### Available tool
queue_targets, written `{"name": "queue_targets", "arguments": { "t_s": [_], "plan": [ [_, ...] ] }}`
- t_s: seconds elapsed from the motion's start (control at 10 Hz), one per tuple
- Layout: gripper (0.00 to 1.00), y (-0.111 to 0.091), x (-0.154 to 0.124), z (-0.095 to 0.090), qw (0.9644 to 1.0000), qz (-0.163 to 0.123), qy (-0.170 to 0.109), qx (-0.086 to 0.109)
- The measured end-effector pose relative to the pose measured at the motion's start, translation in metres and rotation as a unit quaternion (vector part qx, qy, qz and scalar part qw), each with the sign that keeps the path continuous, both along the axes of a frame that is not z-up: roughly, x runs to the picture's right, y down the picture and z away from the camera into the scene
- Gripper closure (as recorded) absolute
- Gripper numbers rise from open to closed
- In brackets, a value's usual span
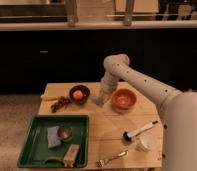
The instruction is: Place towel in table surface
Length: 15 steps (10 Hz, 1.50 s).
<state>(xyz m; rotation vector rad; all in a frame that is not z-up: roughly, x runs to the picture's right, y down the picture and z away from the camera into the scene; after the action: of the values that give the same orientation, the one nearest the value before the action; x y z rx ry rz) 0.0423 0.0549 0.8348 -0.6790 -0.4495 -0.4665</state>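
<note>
The pale-wood table surface (pixel 107 125) fills the middle of the view. A folded blue-grey towel (pixel 53 136) lies inside the green tray (pixel 27 150) at the table's front left, beside a small metal bowl (pixel 65 132). My gripper (pixel 98 100) hangs from the white arm at the back of the table, low between a dark bowl (pixel 79 94) holding an orange fruit and an orange bowl (pixel 123 100). It is well away from the towel and nothing shows in it.
The tray also holds a brown block (pixel 70 153). A dark reddish cluster (pixel 60 104) and a yellow item (pixel 48 97) lie back left. A black-headed brush (pixel 139 131), a white cup (pixel 142 145) and a fork (pixel 111 159) lie front right. A dark counter stands behind.
</note>
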Motion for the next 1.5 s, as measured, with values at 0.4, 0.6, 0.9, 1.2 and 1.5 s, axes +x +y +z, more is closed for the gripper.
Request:
{"name": "queue_targets", "arguments": {
  "t_s": [0.4,0.6,0.9,1.2,1.5],
  "plan": [
    [1.00,0.002,-0.002,0.003,0.9999,0.001,-0.007,-0.011],
    [1.00,0.003,-0.004,0.005,0.9998,0.001,-0.010,-0.014],
    [1.00,0.005,-0.003,0.009,0.9997,0.003,-0.013,-0.021],
    [1.00,0.009,0.001,0.015,0.9995,0.005,-0.014,-0.027],
    [1.00,0.012,0.003,0.019,0.9994,0.009,-0.016,-0.029]
  ]
}}
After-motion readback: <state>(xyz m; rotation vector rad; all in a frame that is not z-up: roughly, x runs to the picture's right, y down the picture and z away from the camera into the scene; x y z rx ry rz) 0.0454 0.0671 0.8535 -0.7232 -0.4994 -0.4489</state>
